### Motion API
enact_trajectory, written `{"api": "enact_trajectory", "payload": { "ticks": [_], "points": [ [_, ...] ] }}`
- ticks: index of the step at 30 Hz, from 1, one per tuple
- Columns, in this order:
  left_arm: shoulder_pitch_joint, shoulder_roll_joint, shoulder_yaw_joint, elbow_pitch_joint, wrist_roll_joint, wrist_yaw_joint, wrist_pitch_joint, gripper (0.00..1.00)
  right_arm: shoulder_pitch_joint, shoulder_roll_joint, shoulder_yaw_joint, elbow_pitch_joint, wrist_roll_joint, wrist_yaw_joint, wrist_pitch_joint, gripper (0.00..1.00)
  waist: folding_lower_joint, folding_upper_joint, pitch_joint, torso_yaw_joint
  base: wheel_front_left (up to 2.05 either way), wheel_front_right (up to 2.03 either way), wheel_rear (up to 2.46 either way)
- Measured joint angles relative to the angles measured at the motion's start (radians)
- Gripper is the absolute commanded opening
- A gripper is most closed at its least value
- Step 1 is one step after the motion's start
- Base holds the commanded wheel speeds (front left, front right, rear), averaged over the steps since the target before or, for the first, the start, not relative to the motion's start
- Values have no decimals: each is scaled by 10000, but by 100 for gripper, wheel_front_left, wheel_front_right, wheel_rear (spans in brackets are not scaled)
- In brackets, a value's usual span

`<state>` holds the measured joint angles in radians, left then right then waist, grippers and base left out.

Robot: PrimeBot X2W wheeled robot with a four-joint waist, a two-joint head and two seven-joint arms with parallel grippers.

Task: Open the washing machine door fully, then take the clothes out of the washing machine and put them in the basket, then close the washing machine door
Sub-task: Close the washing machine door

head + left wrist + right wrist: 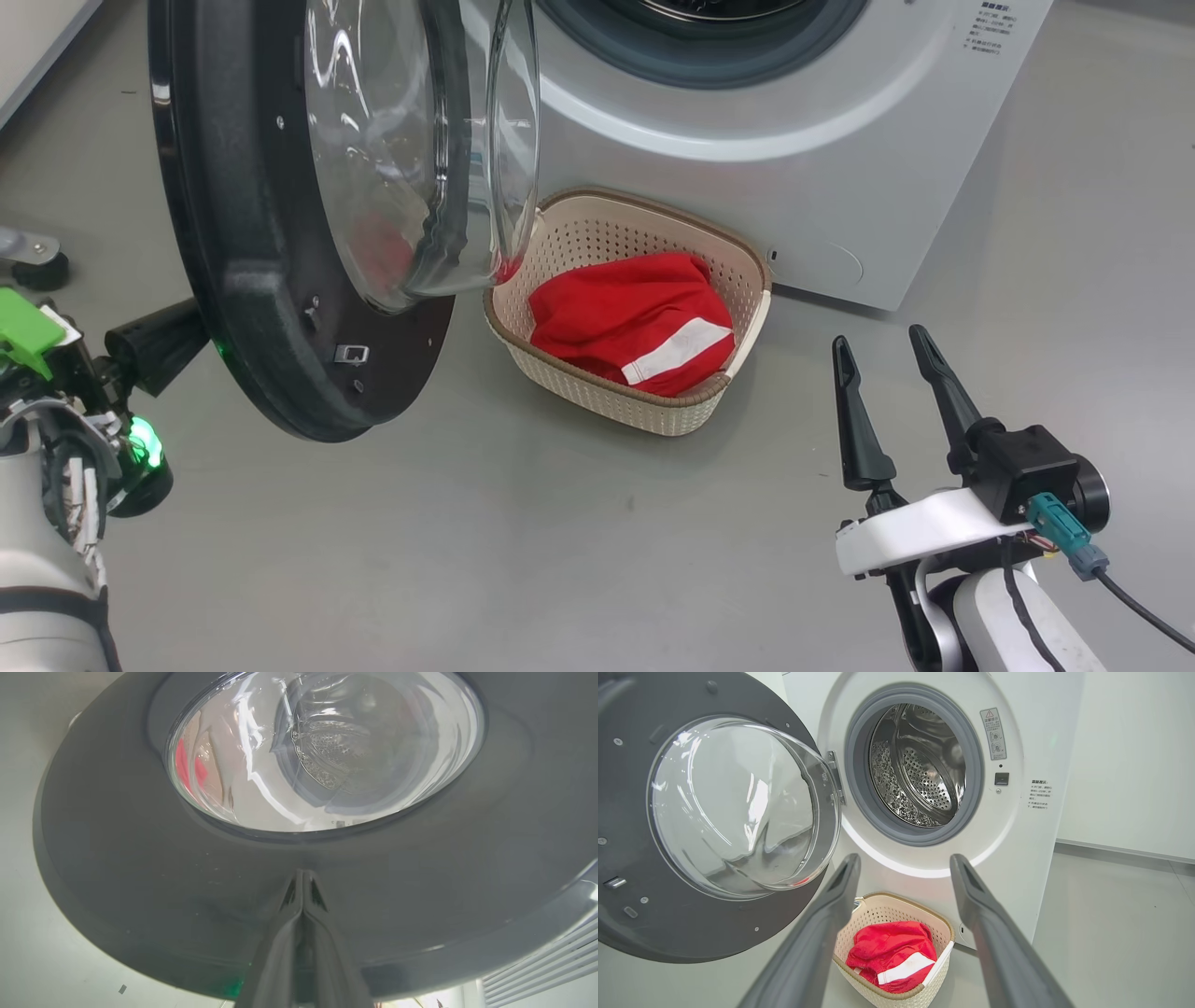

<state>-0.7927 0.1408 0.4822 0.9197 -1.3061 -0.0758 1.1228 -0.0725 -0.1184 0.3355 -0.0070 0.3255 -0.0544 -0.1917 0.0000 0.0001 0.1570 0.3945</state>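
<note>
Basket [597,233] w/ clothes [625,317] on grey floor [560,523] by washer [794,187]; L fingers [285,933] clenched, R fingers [855,420] released.

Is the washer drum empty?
Empty, as far as visible: the drum shows bare steel; the clothes lie in the basket.

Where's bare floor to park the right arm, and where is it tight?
Bare floor lies between the basket and the right gripper, and right of the washing machine. Crowded: the door overhangs the basket's left end, and the clothes mostly fill the basket.
</note>
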Motion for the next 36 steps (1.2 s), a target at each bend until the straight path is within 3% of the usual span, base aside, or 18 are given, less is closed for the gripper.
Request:
{"api": "enact_trajectory", "payload": {
  "ticks": [10,20,26,32,36],
  "points": [
    [406,-38,-146,-621,77,-186,-209,0,4,8,-25,-4,44,-10,-48,100,0,0,-89,32,0,0,0],
    [1156,94,-395,-1546,1154,-433,-1996,0,296,92,-123,88,278,-21,-165,100,0,0,-310,213,0,0,0],
    [1980,481,-790,-2452,2339,-451,-3503,0,392,113,-113,90,307,-25,-180,100,0,0,-425,365,0,0,0],
    [2537,640,-1582,-4280,2972,-453,-4847,0,392,136,-109,98,311,-23,-251,100,0,0,-462,399,0,0,0],
    [3180,746,-2671,-5613,3822,-453,-5756,0,396,132,-121,127,337,-23,-253,100,0,0,-494,408,0,0,0]
  ]
}}
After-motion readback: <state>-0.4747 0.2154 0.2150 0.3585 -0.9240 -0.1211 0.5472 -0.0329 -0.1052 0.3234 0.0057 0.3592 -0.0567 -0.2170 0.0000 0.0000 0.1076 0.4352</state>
